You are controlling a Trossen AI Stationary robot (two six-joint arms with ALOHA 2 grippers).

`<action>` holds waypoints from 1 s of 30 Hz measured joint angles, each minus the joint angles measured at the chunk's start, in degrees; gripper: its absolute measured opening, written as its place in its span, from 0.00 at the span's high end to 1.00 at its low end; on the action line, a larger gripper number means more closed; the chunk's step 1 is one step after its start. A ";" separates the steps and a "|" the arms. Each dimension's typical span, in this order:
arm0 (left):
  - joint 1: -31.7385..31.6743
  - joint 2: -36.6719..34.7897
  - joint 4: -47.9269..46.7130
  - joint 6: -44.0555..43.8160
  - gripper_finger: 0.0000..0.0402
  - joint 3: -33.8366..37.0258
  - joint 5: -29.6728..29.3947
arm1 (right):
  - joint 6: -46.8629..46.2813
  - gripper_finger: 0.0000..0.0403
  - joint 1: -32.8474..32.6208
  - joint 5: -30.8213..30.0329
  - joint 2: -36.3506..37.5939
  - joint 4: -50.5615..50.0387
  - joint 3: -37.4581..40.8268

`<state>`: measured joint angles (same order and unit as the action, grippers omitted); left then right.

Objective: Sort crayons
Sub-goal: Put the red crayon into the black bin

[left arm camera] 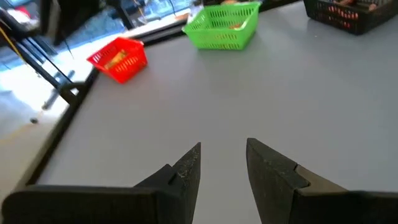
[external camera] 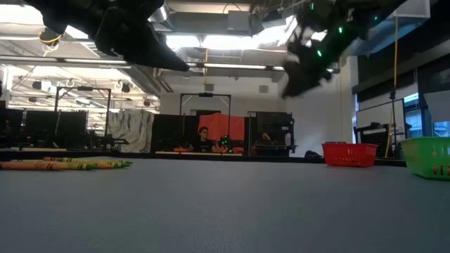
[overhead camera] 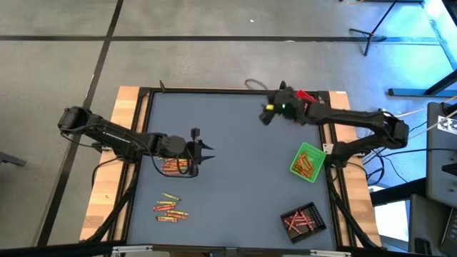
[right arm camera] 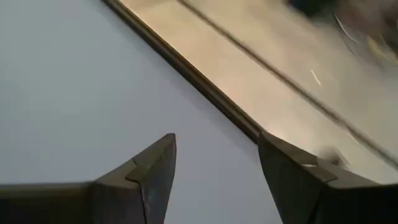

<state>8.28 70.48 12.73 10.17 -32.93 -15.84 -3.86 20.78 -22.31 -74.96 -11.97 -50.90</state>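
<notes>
The right claw [overhead camera: 268, 114] is hanging high over the table's [overhead camera: 235, 178] far edge, close to the red tray [overhead camera: 305, 96] in the far right corner. Its two fingers are standing wide apart, with nothing between them. In its own wrist view only bare table and the table's edge are showing under it.

The left claw [overhead camera: 205, 151] is sitting over the left side of the table. Its fingers are spread a little and are holding nothing. One bunch of crayons [overhead camera: 177, 166] is lying right beside it, just toward the near edge. A second bunch [overhead camera: 170, 207] is lying loose closer to the near left corner.

So the loose crayons are all lying on the left side, well apart from the right claw. The left claw is much the nearer one. In the low view the crayons [external camera: 63, 165] are lying flat with their long sides running left to right.

More crayons are already sitting in the green tray [overhead camera: 308, 162] by the right edge and in the black tray [overhead camera: 303, 219] near the near right corner. I think the next pick is calling for a claw to come down across a crayon's thin middle.
</notes>
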 joint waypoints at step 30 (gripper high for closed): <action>-23.08 3.19 -60.16 -10.95 0.72 -11.42 5.29 | 19.24 0.44 -30.24 3.95 -8.48 28.21 0.12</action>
<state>-14.80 73.67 -47.43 -0.77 -44.34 -10.55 15.38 -9.47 -18.36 -83.44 16.23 -50.78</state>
